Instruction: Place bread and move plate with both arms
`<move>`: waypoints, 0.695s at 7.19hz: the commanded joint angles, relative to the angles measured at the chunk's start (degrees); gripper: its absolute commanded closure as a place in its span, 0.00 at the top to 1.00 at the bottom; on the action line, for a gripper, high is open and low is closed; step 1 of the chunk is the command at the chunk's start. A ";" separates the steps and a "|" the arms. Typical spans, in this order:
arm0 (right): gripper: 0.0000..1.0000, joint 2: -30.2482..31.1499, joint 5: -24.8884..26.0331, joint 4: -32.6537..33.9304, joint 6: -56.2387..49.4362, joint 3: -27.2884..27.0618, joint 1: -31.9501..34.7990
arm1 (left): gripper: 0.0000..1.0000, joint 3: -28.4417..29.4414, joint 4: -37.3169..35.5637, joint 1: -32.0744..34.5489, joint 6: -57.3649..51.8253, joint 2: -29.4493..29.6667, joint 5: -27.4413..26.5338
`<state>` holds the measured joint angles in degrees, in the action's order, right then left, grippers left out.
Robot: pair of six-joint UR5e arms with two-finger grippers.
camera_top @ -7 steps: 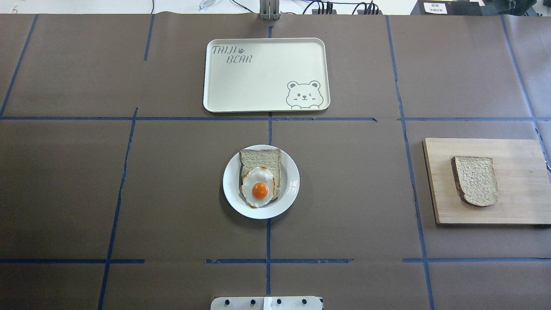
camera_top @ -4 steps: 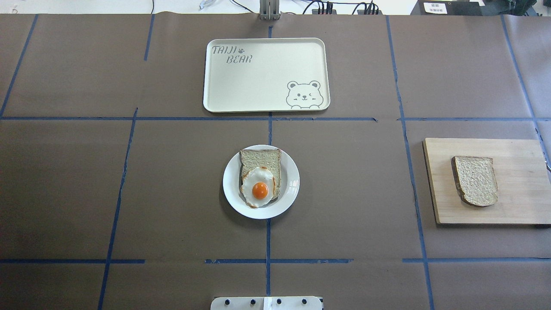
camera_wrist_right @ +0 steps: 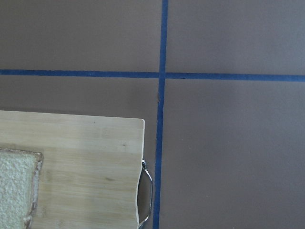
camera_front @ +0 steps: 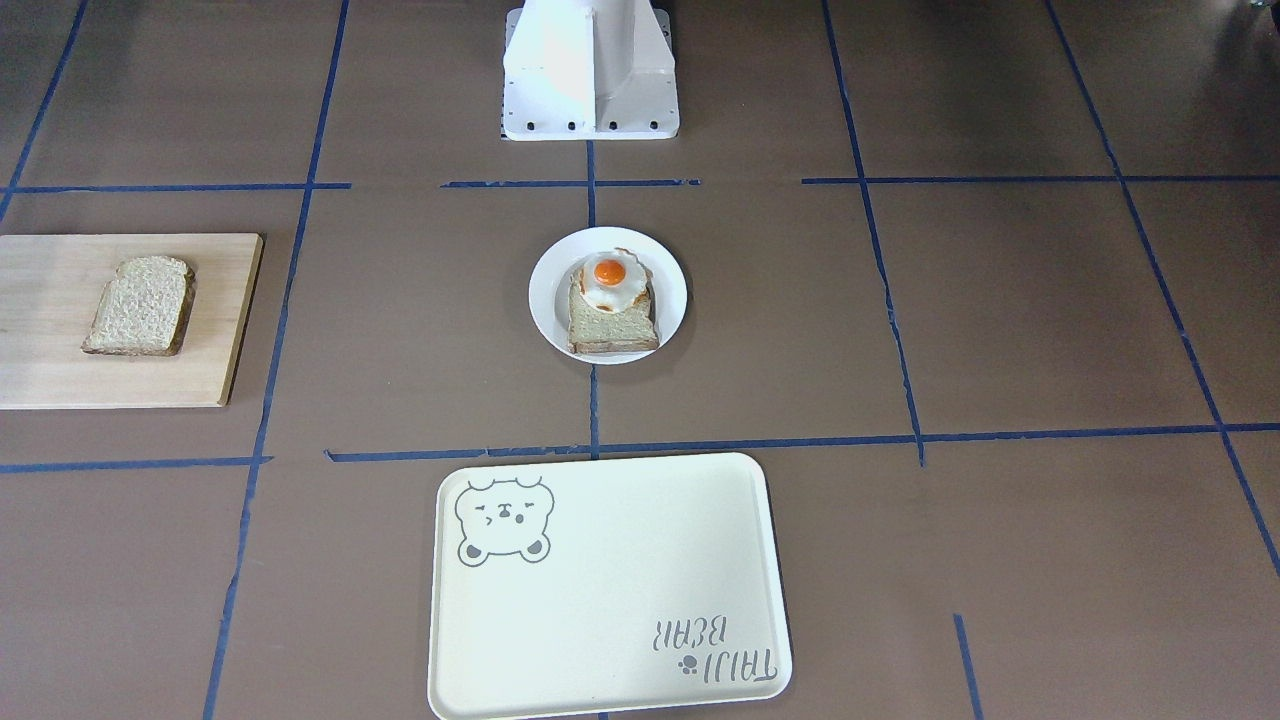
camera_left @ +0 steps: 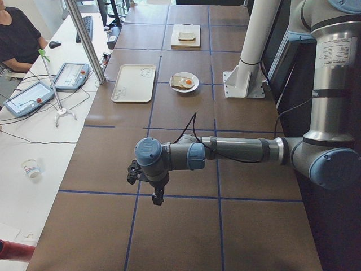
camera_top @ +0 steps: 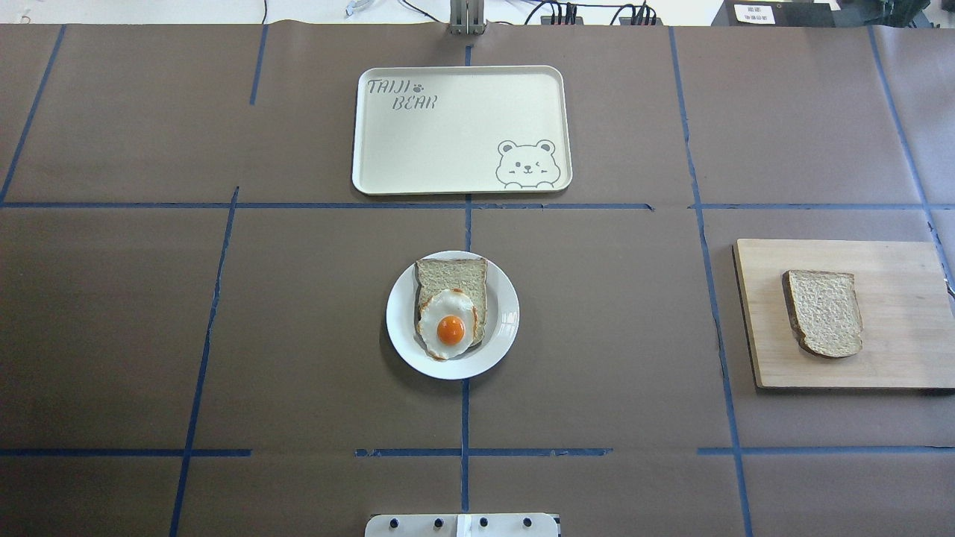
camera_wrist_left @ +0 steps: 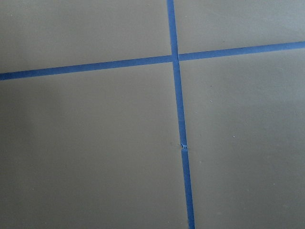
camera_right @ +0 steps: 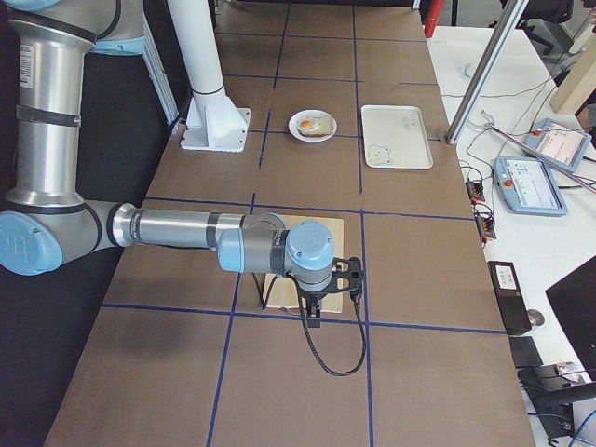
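Bread lies flat as a single plain slice of speckled tan wholemeal crumb with a dark brown crust, which shows along one long side and around the rounded end. It rests on a pale rectangular wooden cutting board at the robot's right end of the brown paper-covered counter, which is marked off with blue tape lines. The bread's long axis runs roughly from the robot's side toward the far side. The rounded top points back toward the robot and the straighter bottom edge faces away, with the near end skewed slightly to the robot's right. Well apart from it, at the counter's middle, sits the small round white plate, which carries a paler slice topped with a fried egg. Beyond the plate lies a large cream rectangular tray with a bear drawing. The silver-grey left arm reaches out low over bare counter at the robot's left end. Its black end effector shows only from the side, so I cannot tell whether it is released or clenched. The right arm hangs above the cutting board's outer end. Its end effector is equally unreadable, and its wrist camera catches the board's corner, a metal handle and the bread's edge.
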<state>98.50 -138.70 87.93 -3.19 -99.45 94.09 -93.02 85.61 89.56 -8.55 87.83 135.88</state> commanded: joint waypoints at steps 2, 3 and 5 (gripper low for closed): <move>1.00 -1.03 -4.79 -1.88 0.21 -0.58 -0.31 | 1.00 -0.67 0.00 0.00 0.03 0.06 0.00; 0.99 -0.85 -6.21 -3.01 0.90 -2.14 -1.70 | 1.00 -0.76 0.00 0.00 0.03 0.06 0.00; 0.99 -0.42 -5.88 -13.32 19.87 -2.51 -8.62 | 1.00 -0.76 0.00 0.00 0.21 0.06 0.09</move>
<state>97.78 -144.50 81.49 5.88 -101.65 89.62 -93.74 85.61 89.56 -8.41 87.89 135.90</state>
